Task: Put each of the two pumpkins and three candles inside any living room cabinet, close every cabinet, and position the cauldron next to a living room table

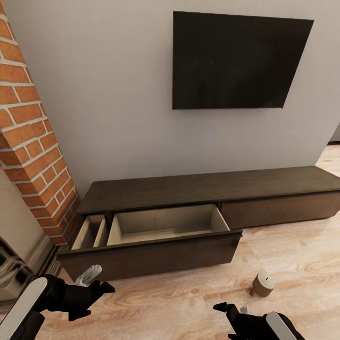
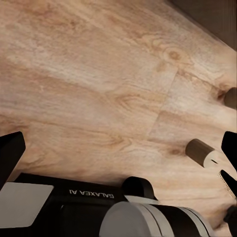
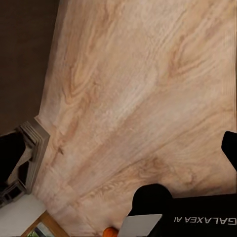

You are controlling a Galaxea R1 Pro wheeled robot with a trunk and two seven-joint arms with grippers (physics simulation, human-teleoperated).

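1. As the cabinet (image 1: 156,226) stands with its drawer open, we see a candle (image 1: 263,284) on the floor (image 1: 189,302) just beside it.
2. Our left gripper (image 1: 97,282) and right gripper (image 1: 231,309) look empty; whether their jaws are apart we cannot tell.
3. We judge the candle light and rigid, best pinched across its sides.

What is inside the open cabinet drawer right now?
The open drawer of the cabinet shows bare pale wood in both compartments, no pumpkins or candles. Its front panel hides the nearest strip of floor inside. Two candles stand on the floor outside.

Pale wood-plank floor (image 1: 293,245) carries the long dark cabinet (image 1: 208,189) along the wall and two candles (image 1: 263,284) standing in front.
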